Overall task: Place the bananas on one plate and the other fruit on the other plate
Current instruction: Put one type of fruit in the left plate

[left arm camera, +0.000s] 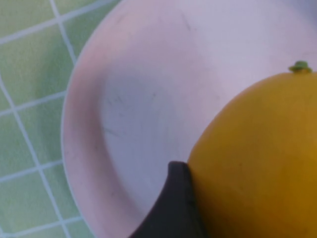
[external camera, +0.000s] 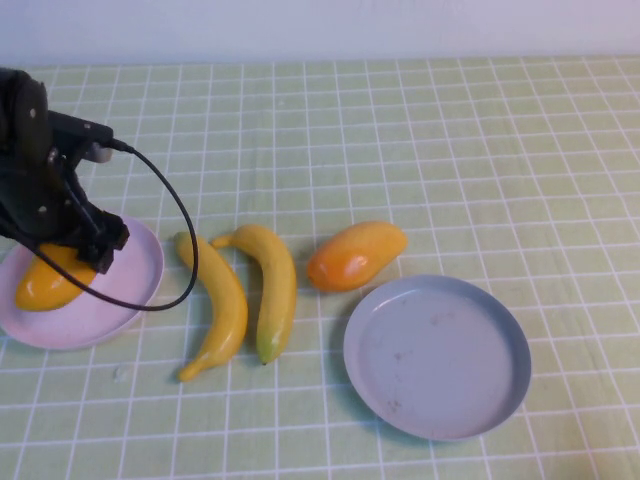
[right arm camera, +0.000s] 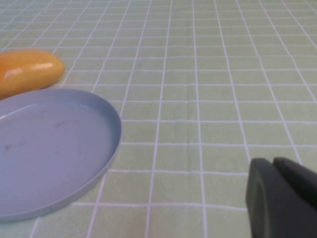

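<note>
Currently setting yellow-orange fruit [external camera: 48,280] on pink plate [external camera: 140,262], left pincer [external camera: 62,250] pinching it; right pincer [right arm camera: 277,198] parked, pressed together. Next: releasing, then fetching deeper orange fruit [external camera: 355,255] beside bananas [external camera: 245,295]; grey-blue plate [external camera: 437,357] waiting on surface [external camera: 480,150].

A desk [external camera: 420,130] fills nearly the whole high view, covered by a pale green cloth [external camera: 560,200] checked with thin white lines in a regular grid. Along the far edge runs a plain wall [external camera: 330,28], whitish with a faint blue cast. Light is soft and even, with only faint shadows on the cloth.
</note>
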Tool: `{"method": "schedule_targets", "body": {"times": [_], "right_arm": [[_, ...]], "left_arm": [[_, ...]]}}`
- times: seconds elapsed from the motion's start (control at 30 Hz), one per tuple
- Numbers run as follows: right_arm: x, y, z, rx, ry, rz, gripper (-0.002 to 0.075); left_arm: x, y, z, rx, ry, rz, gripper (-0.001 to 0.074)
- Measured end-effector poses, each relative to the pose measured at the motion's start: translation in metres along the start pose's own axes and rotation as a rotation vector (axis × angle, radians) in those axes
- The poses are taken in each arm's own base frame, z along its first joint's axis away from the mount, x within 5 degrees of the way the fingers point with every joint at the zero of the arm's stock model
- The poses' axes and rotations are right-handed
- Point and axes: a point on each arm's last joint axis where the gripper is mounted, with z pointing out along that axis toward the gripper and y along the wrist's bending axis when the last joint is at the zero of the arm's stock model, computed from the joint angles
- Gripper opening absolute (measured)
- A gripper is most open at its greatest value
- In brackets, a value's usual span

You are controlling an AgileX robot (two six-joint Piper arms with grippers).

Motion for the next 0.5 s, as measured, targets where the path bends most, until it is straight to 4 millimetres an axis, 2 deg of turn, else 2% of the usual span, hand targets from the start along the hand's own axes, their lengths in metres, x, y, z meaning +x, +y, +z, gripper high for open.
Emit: {"method": "schedule_targets", "body": {"times": [0.2, 0.3, 0.37, 0.5], "right_arm": [[0.0, 0.0, 0.0, 0.0, 0.0, 0.0, -0.0017], [0.0, 0.0, 0.0, 0.0, 0.0, 0.0, -0.0017], [0.0, 0.0, 0.0, 0.0, 0.0, 0.0, -0.0017], [0.0, 0.0, 0.0, 0.0, 0.0, 0.0, -0.0017]], "left_arm": [[-0.014, 0.009, 0.025, 0.035, 0.104, -0.04, 0.0555], [-0.015, 0.01, 0.031, 0.041, 0.126, -0.044, 0.0611], [-0.017, 0.013, 0.027, 0.039, 0.125, -0.05, 0.065], [-0.024, 0.018, 0.013, 0.031, 0.118, -0.083, 0.0666]]}}
